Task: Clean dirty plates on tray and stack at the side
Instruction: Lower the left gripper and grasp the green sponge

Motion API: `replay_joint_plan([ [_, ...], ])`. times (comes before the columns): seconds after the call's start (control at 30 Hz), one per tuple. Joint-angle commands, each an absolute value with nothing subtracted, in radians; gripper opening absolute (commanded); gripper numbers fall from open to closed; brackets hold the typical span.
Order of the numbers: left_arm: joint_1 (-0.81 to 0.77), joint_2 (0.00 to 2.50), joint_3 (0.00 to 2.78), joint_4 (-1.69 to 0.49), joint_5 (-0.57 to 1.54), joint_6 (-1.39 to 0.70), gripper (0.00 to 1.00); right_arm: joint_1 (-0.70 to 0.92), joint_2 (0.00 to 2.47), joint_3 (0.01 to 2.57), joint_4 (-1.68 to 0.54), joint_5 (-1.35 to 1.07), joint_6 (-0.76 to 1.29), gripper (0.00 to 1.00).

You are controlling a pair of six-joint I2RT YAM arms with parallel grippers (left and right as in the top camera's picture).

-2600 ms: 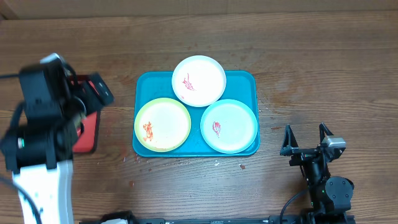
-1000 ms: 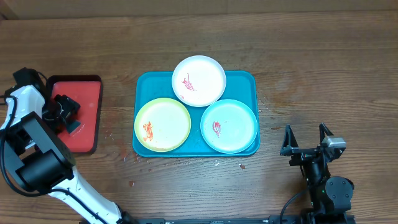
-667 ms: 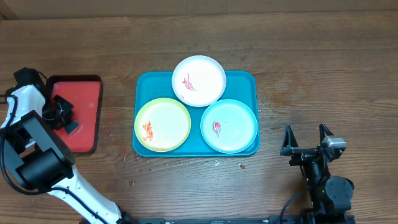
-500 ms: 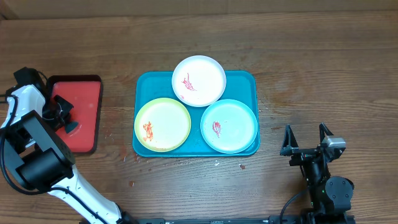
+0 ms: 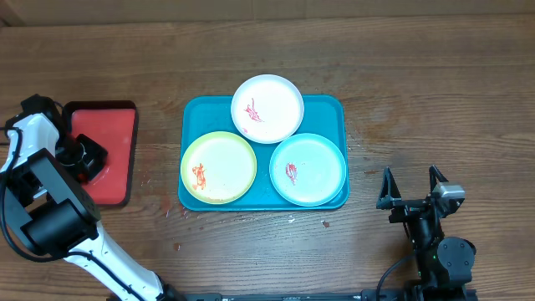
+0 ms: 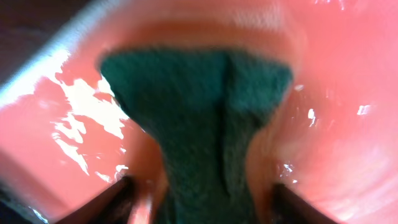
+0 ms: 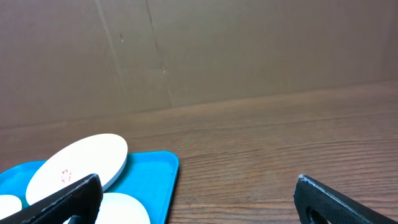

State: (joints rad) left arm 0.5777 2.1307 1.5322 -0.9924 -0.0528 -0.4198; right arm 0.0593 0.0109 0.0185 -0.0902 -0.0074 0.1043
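Note:
Three sauce-smeared plates lie on the turquoise tray (image 5: 201,113): white (image 5: 267,109) at the back, yellow-green (image 5: 218,167) front left, light teal (image 5: 308,169) front right. My left gripper (image 5: 84,159) is down in the red tray at the far left. In the left wrist view its fingers (image 6: 202,199) are open on either side of a dark green sponge (image 6: 199,106). My right gripper (image 5: 411,188) is open and empty, right of the tray. The right wrist view shows the gripper (image 7: 199,205), the white plate (image 7: 78,160) and the tray's corner (image 7: 158,177).
A smaller red tray (image 5: 117,134) with a dark rim lies left of the turquoise tray; it fills the left wrist view (image 6: 348,124). A cardboard wall (image 7: 249,50) stands behind the table. Small red specks dot the wood in front of the turquoise tray.
My left arm has swung from above the table's left side down into the red tray and settled low over the sponge. The right arm and the plates have not moved.

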Motion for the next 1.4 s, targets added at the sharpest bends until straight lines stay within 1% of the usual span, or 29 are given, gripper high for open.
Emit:
replay_joint_plan([
  [0.0,0.573,2.160,1.526,-1.012,-0.022,-0.423,0.43,0.056,0.003,0.008,-0.084,0.002,0.100,1.00],
  [0.07,0.573,2.160,1.526,-1.015,-0.022,-0.423,0.29,0.056,0.003,0.008,-0.084,0.002,0.100,1.00],
  [0.1,0.573,2.160,1.526,-1.014,-0.025,-0.423,0.19,0.056,0.003,0.008,-0.084,0.002,0.100,1.00],
  [0.17,0.573,2.160,1.526,-1.011,-0.029,-0.423,0.05,0.056,0.003,0.008,-0.084,0.002,0.100,1.00],
  [0.23,0.573,2.160,1.526,-1.002,-0.033,-0.423,0.05,0.056,0.003,0.008,-0.084,0.002,0.100,1.00],
  [0.27,0.573,2.160,1.526,-0.993,-0.034,-0.422,0.18,0.056,0.003,0.008,-0.084,0.002,0.100,1.00],
  [0.3,0.573,2.160,1.526,-0.985,-0.033,-0.422,0.42,0.056,0.003,0.008,-0.084,0.002,0.100,1.00],
  [0.33,0.574,2.160,1.526,-0.972,-0.034,-0.422,0.89,0.056,0.003,0.008,-0.084,0.002,0.100,1.00],
  [0.37,0.574,2.160,1.526,-0.959,-0.035,-0.422,1.00,0.056,0.003,0.008,-0.084,0.002,0.100,1.00],
  [0.7,0.574,2.160,1.526,-0.850,-0.170,-0.422,1.00,0.056,0.003,0.008,-0.084,0.002,0.100,1.00],
  [0.73,0.574,2.160,1.526,-0.844,-0.168,-0.422,0.98,0.056,0.003,0.008,-0.084,0.002,0.100,1.00],
  [0.77,0.574,2.160,1.526,-0.839,-0.168,-0.422,0.89,0.056,0.003,0.008,-0.084,0.002,0.100,1.00],
  [0.83,0.574,2.160,1.526,-0.833,-0.168,-0.422,0.65,0.056,0.003,0.008,-0.084,0.002,0.100,1.00],
  [0.87,0.574,2.160,1.526,-0.832,-0.168,-0.422,0.48,0.056,0.003,0.008,-0.084,0.002,0.100,1.00],
  [0.9,0.574,2.160,1.526,-0.831,-0.168,-0.422,0.33,0.056,0.003,0.008,-0.084,0.002,0.100,1.00],
  [0.93,0.574,2.160,1.526,-0.831,-0.168,-0.422,0.17,0.056,0.003,0.008,-0.084,0.002,0.100,1.00],
  [0.97,0.574,2.160,1.526,-0.831,-0.168,-0.422,0.07,0.056,0.003,0.008,-0.084,0.002,0.100,1.00],
  [1.0,0.574,2.160,1.526,-0.834,-0.168,-0.422,0.04,0.056,0.003,0.008,-0.084,0.002,0.100,1.00],
  [1.1,0.574,2.160,1.526,-0.854,-0.167,-0.422,0.05,0.056,0.003,0.008,-0.084,0.002,0.100,1.00],
  [1.13,0.574,2.160,1.526,-0.864,-0.167,-0.422,0.16,0.056,0.003,0.008,-0.084,0.002,0.100,1.00],
  [1.17,0.574,2.160,1.526,-0.879,-0.167,-0.422,0.37,0.056,0.003,0.008,-0.084,0.002,0.100,1.00],
  [1.2,0.574,2.160,1.526,-0.896,-0.167,-0.422,0.91,0.056,0.003,0.008,-0.084,0.002,0.100,1.00],
  [1.23,0.574,2.160,1.526,-0.912,-0.165,-0.422,1.00,0.056,0.003,0.008,-0.084,0.002,0.100,1.00],
  [1.37,0.574,2.160,1.526,-0.979,-0.120,-0.423,1.00,0.056,0.003,0.008,-0.084,0.002,0.100,1.00],
])
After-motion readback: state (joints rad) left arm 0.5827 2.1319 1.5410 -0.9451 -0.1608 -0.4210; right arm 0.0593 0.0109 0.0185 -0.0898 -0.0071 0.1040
